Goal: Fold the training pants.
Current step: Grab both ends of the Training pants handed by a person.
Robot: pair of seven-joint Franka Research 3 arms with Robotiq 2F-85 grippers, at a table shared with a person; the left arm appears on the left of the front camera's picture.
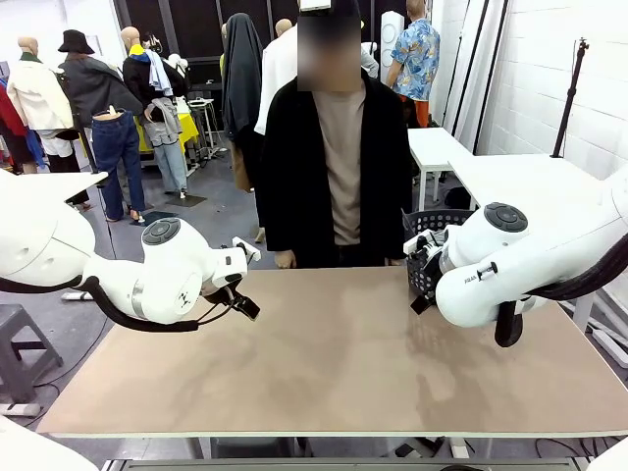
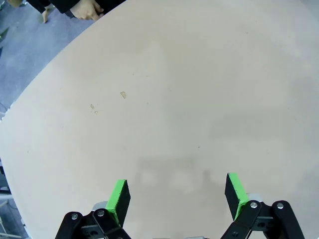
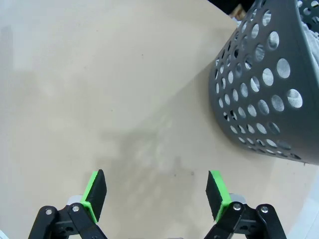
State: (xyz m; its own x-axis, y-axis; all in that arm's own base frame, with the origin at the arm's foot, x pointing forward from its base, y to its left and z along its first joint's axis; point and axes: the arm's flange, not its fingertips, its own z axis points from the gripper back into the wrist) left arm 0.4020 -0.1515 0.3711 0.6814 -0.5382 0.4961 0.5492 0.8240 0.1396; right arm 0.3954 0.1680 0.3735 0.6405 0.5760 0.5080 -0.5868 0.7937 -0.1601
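Hovering over the beige tabletop (image 1: 324, 363) with black, green-padded left fingers (image 2: 118, 199) and right fingers (image 3: 94, 194) spread wide, gripping nothing. Perhaps glimpsing the light grey training pants (image 3: 294, 98) through holes in the dark perforated plastic basket (image 3: 304, 144) just beside the right fingers.

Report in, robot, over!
Left gripper, right gripper: jaws open, empty. Something pale inside dark perforated plastic basket, maybe the light grey training pants, cannot tell. Person's hand at far edge of table.

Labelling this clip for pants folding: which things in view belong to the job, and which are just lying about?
Job: open left gripper; open right gripper; pale fabric showing through the dark perforated plastic basket, possibly the light grey training pants; tan tabletop.
Lying about: the basket itself; person's hand at the far edge.
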